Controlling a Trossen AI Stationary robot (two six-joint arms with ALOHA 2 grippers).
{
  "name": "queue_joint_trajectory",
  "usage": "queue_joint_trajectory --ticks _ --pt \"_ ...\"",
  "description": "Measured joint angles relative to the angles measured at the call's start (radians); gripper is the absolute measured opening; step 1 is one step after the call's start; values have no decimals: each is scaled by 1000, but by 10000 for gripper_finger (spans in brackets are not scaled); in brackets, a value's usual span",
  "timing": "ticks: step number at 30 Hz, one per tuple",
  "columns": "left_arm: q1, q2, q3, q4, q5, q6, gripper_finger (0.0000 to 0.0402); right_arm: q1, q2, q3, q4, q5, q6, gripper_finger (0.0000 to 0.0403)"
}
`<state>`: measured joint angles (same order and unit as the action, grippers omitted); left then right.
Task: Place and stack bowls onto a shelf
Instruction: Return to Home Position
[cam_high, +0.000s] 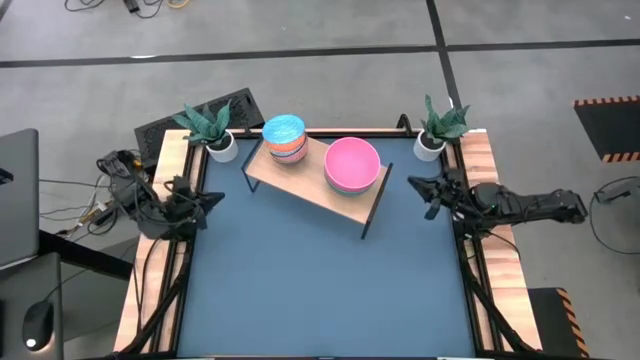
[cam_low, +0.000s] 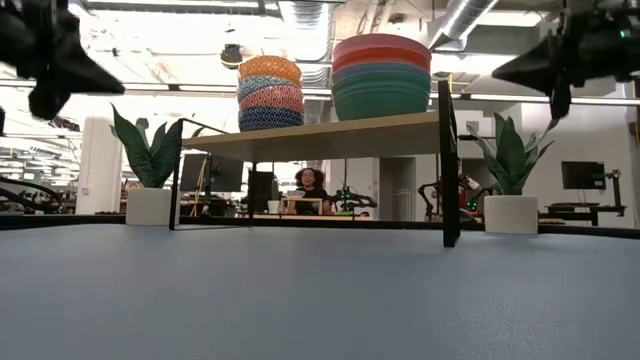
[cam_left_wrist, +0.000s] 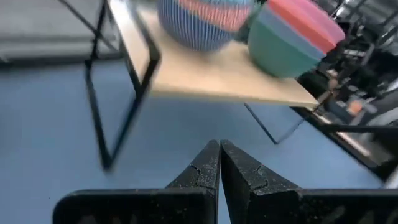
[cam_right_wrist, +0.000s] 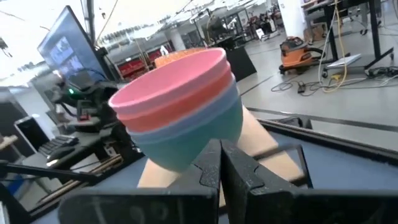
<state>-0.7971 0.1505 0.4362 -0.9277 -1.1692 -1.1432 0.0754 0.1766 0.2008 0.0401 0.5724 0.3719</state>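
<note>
The shelf (cam_high: 300, 180) is a light wooden board on thin black legs and stands on the blue table. On it rest two stacks of bowls: the small patterned ones (cam_high: 285, 138) with a light blue one on top, and the large plain ones (cam_high: 352, 165) with pink on top and green at the bottom (cam_low: 381, 100). My left gripper (cam_high: 213, 198) hangs shut over the table's left edge, pointing toward the shelf (cam_left_wrist: 230, 84). My right gripper (cam_high: 415, 184) hangs shut over the right edge, facing the large stack (cam_right_wrist: 180, 118). Neither touches anything.
Two small white pots with green plants stand at the far corners, left (cam_high: 212, 130) and right (cam_high: 437, 128). Wooden side rails (cam_high: 490, 170) run along both table sides. The blue tabletop (cam_high: 320, 280) lies open in front of the shelf. A person (cam_low: 309, 190) sits far behind the table.
</note>
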Motion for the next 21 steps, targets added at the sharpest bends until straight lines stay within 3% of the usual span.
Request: queue_joint_trajectory --ticks 6,12,17,21 --pt "0 -147 -187 156 128 -72 0 0 -111 -130 28 1 21 28" --pt "1 -128 -275 419 275 -1 0 0 -168 -192 52 1 43 28" --pt "0 -131 -288 482 541 -36 0 -12 -166 -192 49 1 -29 28" --pt "1 -131 -290 502 492 160 0 -30 -148 -192 44 1 -48 28"
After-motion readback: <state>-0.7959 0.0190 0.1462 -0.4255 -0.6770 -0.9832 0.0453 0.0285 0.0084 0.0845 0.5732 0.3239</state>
